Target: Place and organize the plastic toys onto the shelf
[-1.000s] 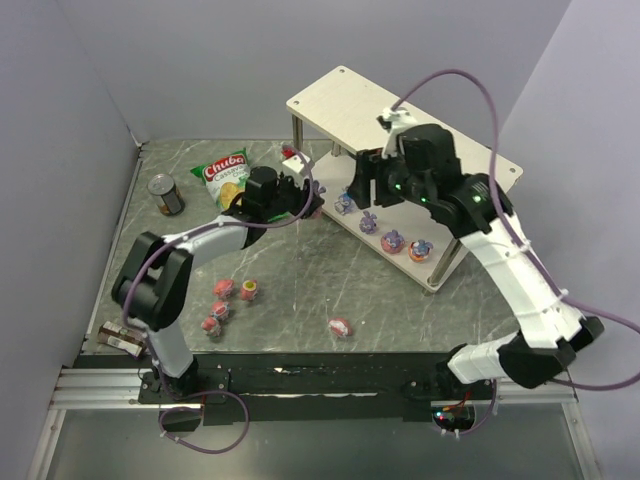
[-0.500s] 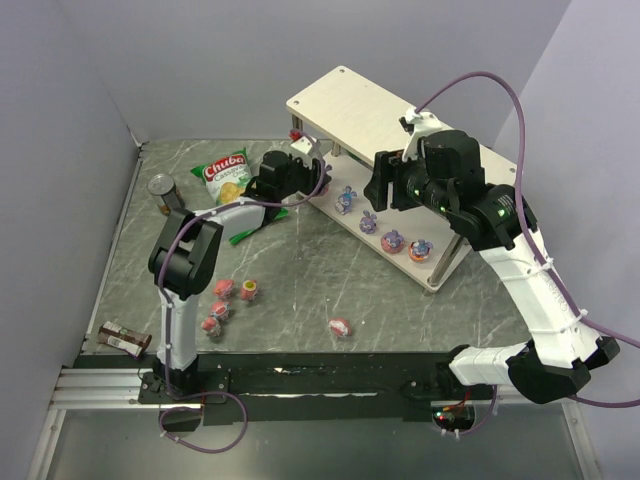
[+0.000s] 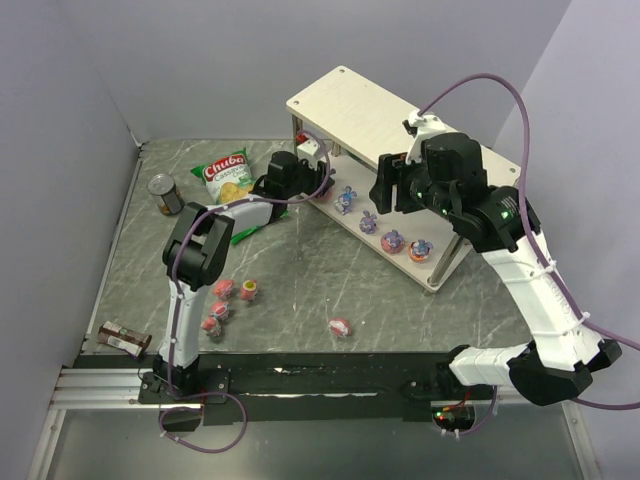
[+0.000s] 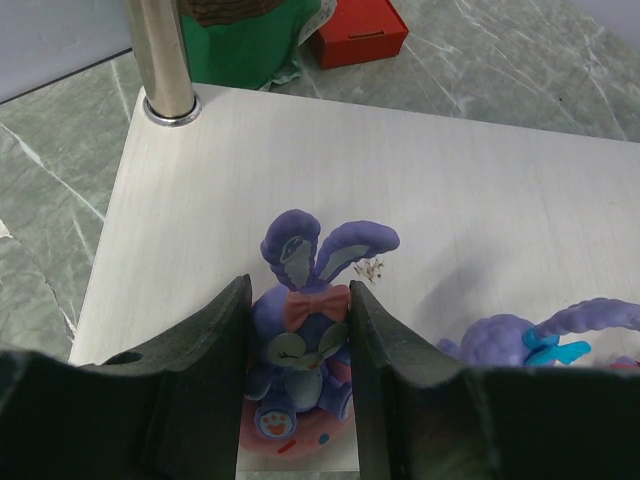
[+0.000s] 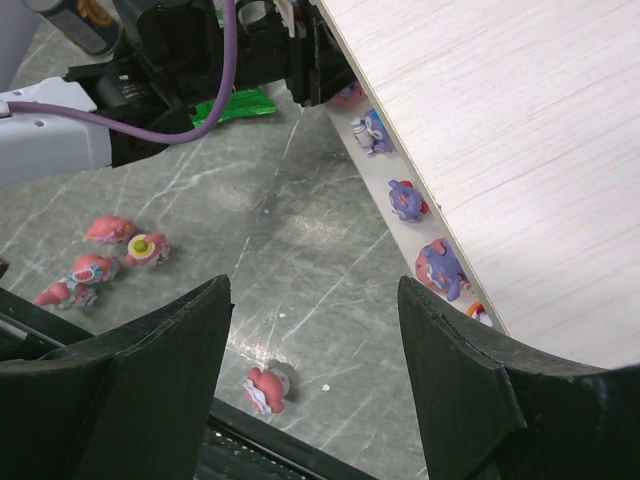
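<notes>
The shelf (image 3: 365,105) stands at the back right. My left gripper (image 3: 317,190) reaches to the left end of its lower board (image 4: 450,180) and is shut on a purple bunny toy (image 4: 300,335), whose pink base sits at the board's near edge. Another purple toy (image 4: 520,345) stands just to its right. Several purple toys (image 3: 392,240) line the lower board. My right gripper (image 3: 390,185) hovers open and empty beside the shelf, high over the table (image 5: 312,300). Pink toys lie on the table: a cluster (image 3: 225,300) at the left and one (image 3: 341,326) alone nearer the front.
A green chip bag (image 3: 226,173) and a dark can (image 3: 166,194) sit at the back left. A small dark packet (image 3: 122,337) lies at the front left edge. A red box (image 4: 357,30) rests behind the shelf post (image 4: 162,60).
My left arm has stretched toward the shelf, bringing the purple bunny toy to the lower board's left end. My right gripper has drifted slightly right and stayed open.
</notes>
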Robot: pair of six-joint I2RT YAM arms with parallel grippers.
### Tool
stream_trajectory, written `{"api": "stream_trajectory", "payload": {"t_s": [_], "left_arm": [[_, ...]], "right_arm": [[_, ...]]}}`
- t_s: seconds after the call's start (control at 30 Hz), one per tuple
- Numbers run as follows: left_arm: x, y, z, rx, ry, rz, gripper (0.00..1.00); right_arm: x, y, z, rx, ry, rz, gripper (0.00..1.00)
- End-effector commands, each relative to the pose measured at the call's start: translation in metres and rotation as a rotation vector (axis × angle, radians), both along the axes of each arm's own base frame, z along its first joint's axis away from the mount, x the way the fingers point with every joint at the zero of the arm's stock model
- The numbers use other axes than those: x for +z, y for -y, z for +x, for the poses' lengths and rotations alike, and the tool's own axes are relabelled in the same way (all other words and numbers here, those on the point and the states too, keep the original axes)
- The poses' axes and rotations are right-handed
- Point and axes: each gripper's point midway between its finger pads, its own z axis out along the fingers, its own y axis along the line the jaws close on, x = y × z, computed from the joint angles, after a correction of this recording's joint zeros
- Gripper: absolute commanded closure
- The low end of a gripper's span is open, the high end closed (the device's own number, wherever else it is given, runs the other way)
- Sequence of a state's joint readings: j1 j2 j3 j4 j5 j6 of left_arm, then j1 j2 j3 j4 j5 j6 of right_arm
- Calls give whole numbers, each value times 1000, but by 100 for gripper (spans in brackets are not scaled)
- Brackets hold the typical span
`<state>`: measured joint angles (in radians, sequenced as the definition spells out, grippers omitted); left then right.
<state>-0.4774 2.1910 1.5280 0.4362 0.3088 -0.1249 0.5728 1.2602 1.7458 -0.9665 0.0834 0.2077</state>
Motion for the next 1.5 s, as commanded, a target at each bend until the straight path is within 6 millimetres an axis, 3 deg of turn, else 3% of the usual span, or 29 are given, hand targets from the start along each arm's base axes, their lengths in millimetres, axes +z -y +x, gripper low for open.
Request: {"api": "stream_trajectory", "payload": {"t_s": [0.0,0.2,0.6,0.97,1.47], "left_arm": [[17,10,7,-29,39,-21,73],[13,12,10,-36,29,-9,55],[21,11,15,-24,44,-8,42],[47,-5,22,26,83,-48,35],[66,-46,4,95,112,-64,33]], "right_arm": [[8,11,-4,-24,31,-1,26],[6,11,-3,-25,29,2,25],[4,7,2,-18,22,5,25],[-1,6,3,-22,1,9,25],[-9,-1,5,-8,-26,27,25]]}}
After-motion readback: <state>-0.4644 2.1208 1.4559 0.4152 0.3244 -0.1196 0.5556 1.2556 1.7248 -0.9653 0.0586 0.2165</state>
